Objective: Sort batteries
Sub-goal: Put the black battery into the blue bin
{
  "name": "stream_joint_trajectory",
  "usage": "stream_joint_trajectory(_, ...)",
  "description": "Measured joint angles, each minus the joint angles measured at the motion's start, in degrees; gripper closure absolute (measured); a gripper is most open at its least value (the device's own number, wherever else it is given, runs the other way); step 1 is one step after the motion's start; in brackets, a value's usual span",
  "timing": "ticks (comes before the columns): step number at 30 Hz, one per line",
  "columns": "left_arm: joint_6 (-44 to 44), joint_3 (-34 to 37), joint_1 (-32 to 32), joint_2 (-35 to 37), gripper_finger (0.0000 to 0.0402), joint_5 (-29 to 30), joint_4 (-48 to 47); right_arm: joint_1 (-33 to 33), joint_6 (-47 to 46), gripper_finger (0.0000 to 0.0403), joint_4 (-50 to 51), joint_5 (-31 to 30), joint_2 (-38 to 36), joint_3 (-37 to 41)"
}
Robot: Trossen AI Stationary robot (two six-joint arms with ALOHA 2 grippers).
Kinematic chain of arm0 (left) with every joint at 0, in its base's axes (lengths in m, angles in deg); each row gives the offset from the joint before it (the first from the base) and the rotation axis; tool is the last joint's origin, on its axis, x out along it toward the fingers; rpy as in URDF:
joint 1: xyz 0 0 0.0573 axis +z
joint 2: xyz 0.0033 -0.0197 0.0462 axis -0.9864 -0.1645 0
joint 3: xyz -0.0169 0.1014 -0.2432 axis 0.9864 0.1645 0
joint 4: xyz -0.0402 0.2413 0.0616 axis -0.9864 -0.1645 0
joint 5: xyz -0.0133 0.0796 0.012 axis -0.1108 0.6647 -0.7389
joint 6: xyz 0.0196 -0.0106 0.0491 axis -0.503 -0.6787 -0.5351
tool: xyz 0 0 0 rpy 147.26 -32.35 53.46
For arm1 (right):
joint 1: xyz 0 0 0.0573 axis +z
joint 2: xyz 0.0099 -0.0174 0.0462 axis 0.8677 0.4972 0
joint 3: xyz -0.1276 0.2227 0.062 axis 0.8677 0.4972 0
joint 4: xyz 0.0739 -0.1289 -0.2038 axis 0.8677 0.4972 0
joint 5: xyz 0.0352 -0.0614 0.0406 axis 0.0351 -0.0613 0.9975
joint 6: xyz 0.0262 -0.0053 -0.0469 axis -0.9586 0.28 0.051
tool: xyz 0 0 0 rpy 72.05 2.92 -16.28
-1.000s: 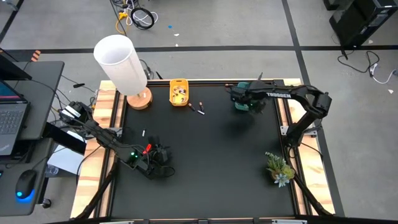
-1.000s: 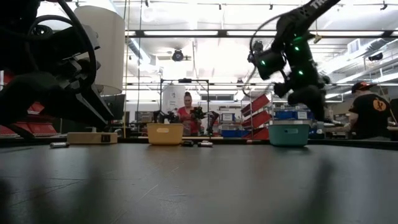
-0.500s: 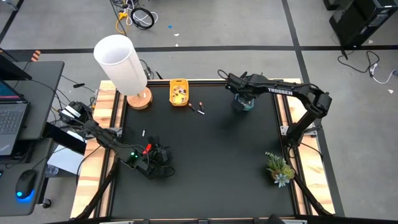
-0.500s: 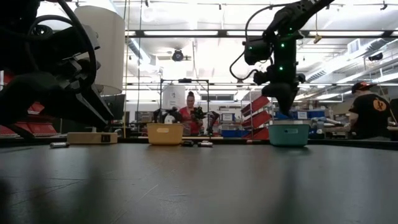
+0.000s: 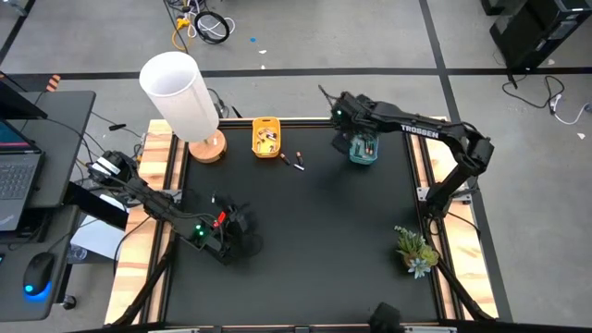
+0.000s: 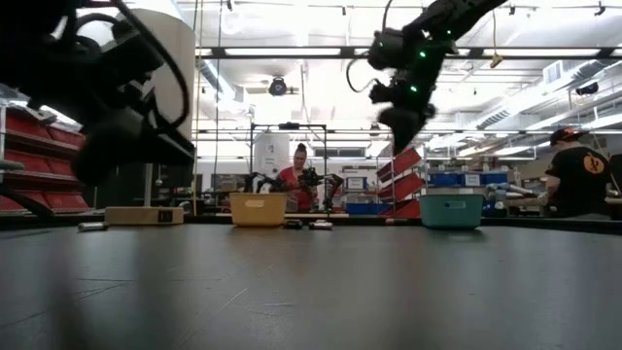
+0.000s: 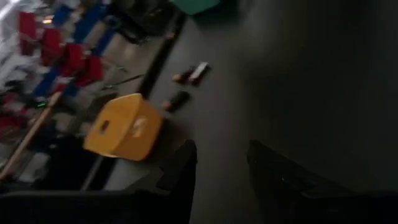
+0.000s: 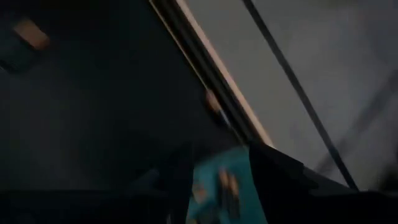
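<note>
Your table (image 5: 305,240) carries two small bins along its far edge: one yellow bin (image 5: 266,137) and one teal bin (image 5: 363,149). Just beside the yellow bin, on the teal bin's side, you have two dark batteries (image 5: 293,159) lying flat in a loose line, long axes slanting away from the yellow bin toward the table's middle. Your left wrist view counts three there (image 7: 189,76), which the high view does not resolve. The high view shows more batteries inside the yellow bin; the low view shows only its wall (image 6: 258,208). One whitish battery (image 5: 214,198) lies well apart from the yellow bin, near your left gripper (image 5: 242,233), whose fingers (image 7: 180,168) stand apart on nothing. Your right gripper (image 5: 356,116) hangs above the teal bin, fingers (image 8: 273,180) parted, gripping nothing.
</note>
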Motion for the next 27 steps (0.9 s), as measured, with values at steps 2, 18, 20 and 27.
stream_joint_trajectory(2,0.2,0.0,1.0,0.0,0.0254,0.7,0.3,0.0,2.4,0.0238,-3.3,3.9,1.1,-1.5)
stream_joint_trajectory(18,2.1,0.0,3.5,0.0,0.0254,-1.8,8.4,-6.4,3.9,0.0228,19.8,11.4,35.9,-35.6)
stream_joint_trajectory(20,2.1,0.0,3.5,0.0,0.0254,-1.8,8.5,-6.9,4.0,0.0228,22.3,11.3,38.6,-38.3)
stream_joint_trajectory(27,2.2,0.0,3.5,0.0,0.0254,-1.8,8.6,-8.2,6.5,0.0228,25.0,8.5,42.3,-41.8)
